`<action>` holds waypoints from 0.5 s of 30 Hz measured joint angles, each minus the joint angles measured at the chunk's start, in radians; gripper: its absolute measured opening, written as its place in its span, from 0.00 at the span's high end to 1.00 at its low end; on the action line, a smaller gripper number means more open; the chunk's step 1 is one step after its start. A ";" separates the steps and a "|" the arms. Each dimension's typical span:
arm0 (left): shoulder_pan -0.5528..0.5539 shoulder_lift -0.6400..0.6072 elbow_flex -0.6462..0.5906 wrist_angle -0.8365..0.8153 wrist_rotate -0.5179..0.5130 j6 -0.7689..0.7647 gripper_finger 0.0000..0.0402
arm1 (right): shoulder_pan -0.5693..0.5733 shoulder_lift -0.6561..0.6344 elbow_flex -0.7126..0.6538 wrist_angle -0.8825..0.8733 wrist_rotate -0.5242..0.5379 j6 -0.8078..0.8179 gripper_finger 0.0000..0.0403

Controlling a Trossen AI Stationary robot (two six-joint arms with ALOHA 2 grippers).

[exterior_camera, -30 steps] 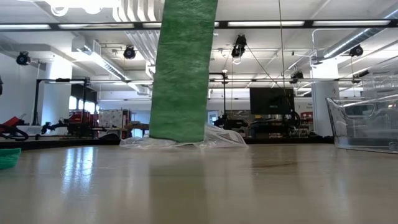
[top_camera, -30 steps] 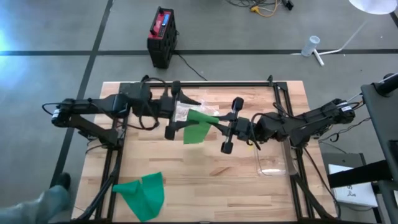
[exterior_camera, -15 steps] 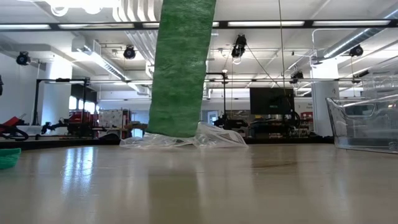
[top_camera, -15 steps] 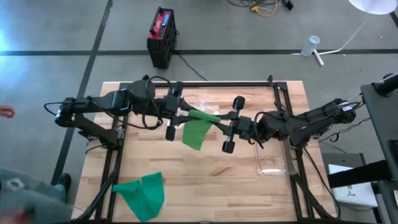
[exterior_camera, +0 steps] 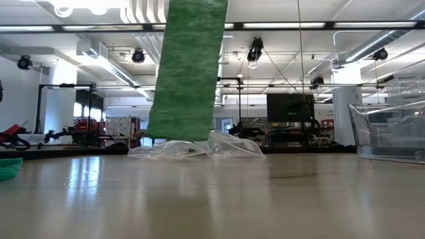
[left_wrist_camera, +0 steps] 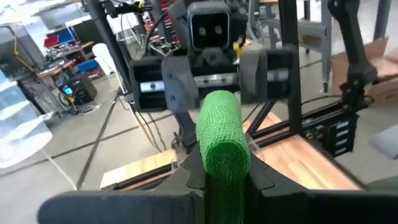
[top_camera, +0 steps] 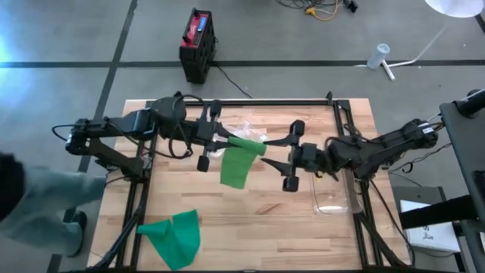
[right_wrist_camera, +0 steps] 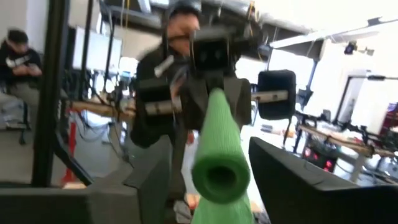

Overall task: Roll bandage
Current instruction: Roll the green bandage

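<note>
A green bandage roll (top_camera: 246, 142) is level in the air over the table's middle. Its loose tail (exterior_camera: 186, 73) hangs down and ends just above the tabletop. My left gripper (top_camera: 227, 142) is shut on the roll's left end. My right gripper (top_camera: 267, 154) is open at the roll's free end (right_wrist_camera: 221, 174), with a finger on either side and neither touching it. A second green bandage (top_camera: 173, 235) lies bunched at the table's near left. My left gripper pinches the roll's left end (left_wrist_camera: 221, 155) between its two fingers (left_wrist_camera: 186, 177). The fingers come level from the table's left and lie along the roll. The roll sticks out level beyond them, lifted clear, with its tail hanging slack below.
A crumpled clear wrapper (top_camera: 241, 127) lies on the table behind the roll. A clear plastic box (top_camera: 333, 199) stands at the right. A person (top_camera: 30, 197) is at the table's near left corner. Bare wood lies between the arms and the near edge.
My right gripper has opened, let go of the roll and drawn back toward the table's right edge. My left gripper has taken hold of the roll's other end. The roll stays level in the air. The tail's lower end has swung a little toward the left.
</note>
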 joint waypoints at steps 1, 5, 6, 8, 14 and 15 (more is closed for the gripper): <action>0.001 0.001 0.000 0.000 0.000 0.039 0.94 | 0.004 -0.009 -0.008 0.014 -0.001 -0.002 0.48; -0.003 0.000 -0.011 0.004 0.004 0.282 0.93 | 0.011 -0.039 -0.068 0.096 -0.001 0.036 0.42; -0.003 0.001 -0.016 0.004 0.005 0.336 0.94 | 0.011 -0.043 -0.090 0.126 0.002 0.047 0.41; -0.003 0.006 -0.029 0.006 0.007 0.446 0.94 | 0.008 -0.052 -0.131 0.177 0.003 0.074 0.40; -0.003 0.008 -0.145 0.183 0.004 0.618 0.94 | -0.012 -0.069 -0.176 0.198 0.005 0.128 0.35; -0.003 0.008 -0.164 0.228 -0.005 0.617 0.94 | -0.012 -0.067 -0.176 0.199 0.005 0.128 0.34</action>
